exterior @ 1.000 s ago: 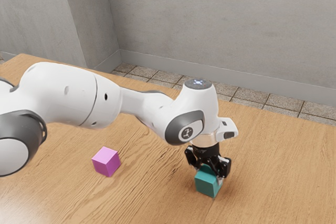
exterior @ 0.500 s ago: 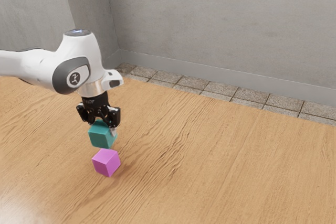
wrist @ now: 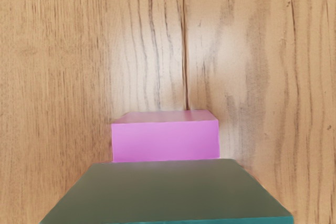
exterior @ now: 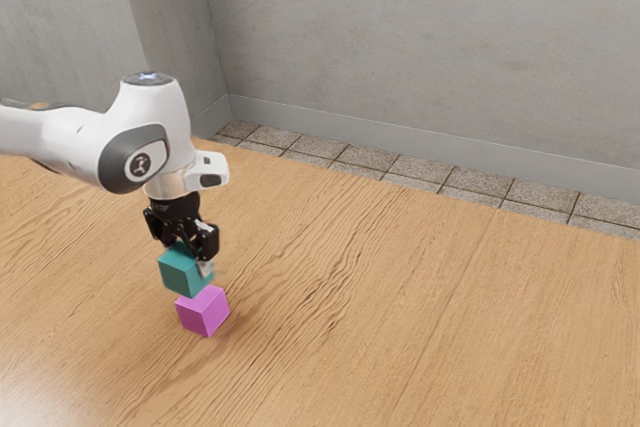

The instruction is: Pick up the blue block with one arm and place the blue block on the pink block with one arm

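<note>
wooden table [exterior: 420, 327]: hand [exterior: 188, 251] clamps the blue block [exterior: 177, 275] just above the pink block [exterior: 203, 310].

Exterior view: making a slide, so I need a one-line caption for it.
Tool holds the teal block just over the pink block on the wooden table.

The blue block [wrist: 165, 192], cut by the view's edge, partly hides the pink block [wrist: 165, 140].

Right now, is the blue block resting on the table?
No, the gripper holds the blue block off the table, over the pink block.
</note>
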Tool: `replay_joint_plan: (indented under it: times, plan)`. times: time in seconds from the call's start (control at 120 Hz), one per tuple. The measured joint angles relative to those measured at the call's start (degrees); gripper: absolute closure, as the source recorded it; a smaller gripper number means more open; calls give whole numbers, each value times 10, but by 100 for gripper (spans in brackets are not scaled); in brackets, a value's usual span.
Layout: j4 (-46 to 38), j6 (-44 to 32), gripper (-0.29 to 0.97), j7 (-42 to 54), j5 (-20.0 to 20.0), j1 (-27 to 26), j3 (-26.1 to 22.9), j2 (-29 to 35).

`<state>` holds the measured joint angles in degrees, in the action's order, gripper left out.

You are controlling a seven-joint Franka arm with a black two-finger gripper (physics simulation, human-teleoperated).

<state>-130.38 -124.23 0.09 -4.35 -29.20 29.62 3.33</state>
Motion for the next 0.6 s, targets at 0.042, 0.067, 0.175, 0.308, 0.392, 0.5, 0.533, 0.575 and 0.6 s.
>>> replay_joint_plan:
  times: [0.042, 0.067, 0.175, 0.308, 0.392, 0.5, 0.533, 0.575, 0.6]
  plan:
    - [-3, -3, 32, 6, 0, 1, 0, -1]
    - [-4, -4, 32, 9, 0, 1, 1, -2]
    - [-7, -13, 32, 22, 3, -3, 1, -7]
    - [-8, -25, 32, 34, 14, -10, 8, -16]
    - [-9, -32, 32, 39, 21, -7, 10, -21]
    - [-9, -40, 32, 45, 28, 0, 10, -26]
    - [-9, -42, 32, 47, 30, 2, 10, -26]
    - [-9, -44, 32, 49, 32, 4, 10, -27]
    - [-9, -45, 32, 50, 33, 5, 10, -28]
